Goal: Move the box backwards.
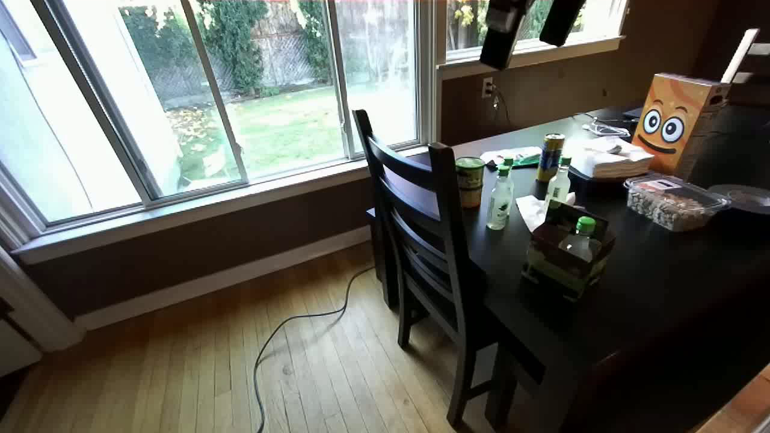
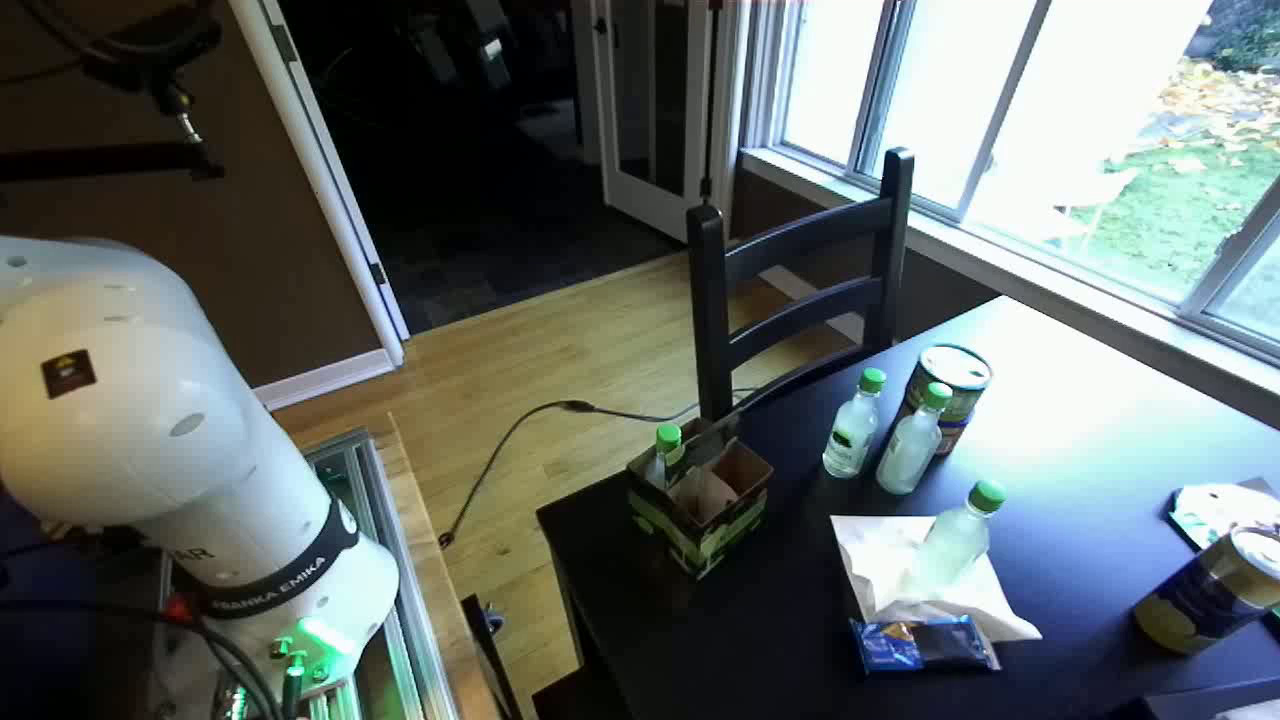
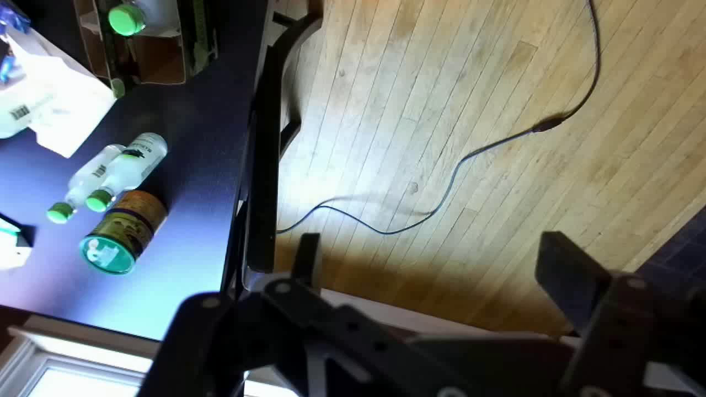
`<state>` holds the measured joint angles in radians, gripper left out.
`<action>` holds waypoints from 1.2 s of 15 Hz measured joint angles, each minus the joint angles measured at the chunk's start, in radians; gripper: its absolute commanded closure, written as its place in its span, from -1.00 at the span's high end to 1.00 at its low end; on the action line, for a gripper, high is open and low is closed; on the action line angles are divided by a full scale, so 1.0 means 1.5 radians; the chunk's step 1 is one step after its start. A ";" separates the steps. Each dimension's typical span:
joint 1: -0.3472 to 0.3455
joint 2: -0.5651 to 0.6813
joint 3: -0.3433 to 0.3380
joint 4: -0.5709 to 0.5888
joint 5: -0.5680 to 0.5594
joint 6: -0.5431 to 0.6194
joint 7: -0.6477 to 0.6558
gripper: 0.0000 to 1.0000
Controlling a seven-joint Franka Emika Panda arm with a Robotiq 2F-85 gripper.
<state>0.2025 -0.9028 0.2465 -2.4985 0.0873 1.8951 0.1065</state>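
The box is a small dark open-topped carton with green markings. It stands upright near the front edge of the dark table and holds a green-capped bottle in one compartment. It also shows in an exterior view, with brown inner dividers, and at the top left of the wrist view. My gripper is high up near the top edge in an exterior view, well apart from the box. In the wrist view my gripper has its fingers wide apart, with only floor behind them.
A black chair stands at the table's side, close to the box. Two bottles, a tin, a bottle on a white napkin and a blue wrapper are nearby. A clear tray and an orange face carton stand farther off.
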 measured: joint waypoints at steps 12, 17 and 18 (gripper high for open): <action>-0.013 -0.002 -0.038 -0.003 0.000 0.012 0.004 1.00; -0.065 -0.012 -0.173 -0.009 -0.002 0.019 -0.037 1.00; -0.079 -0.011 -0.200 -0.010 -0.004 0.017 -0.056 1.00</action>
<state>0.0835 -0.9188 -0.0533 -2.5135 0.0813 1.9202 0.0223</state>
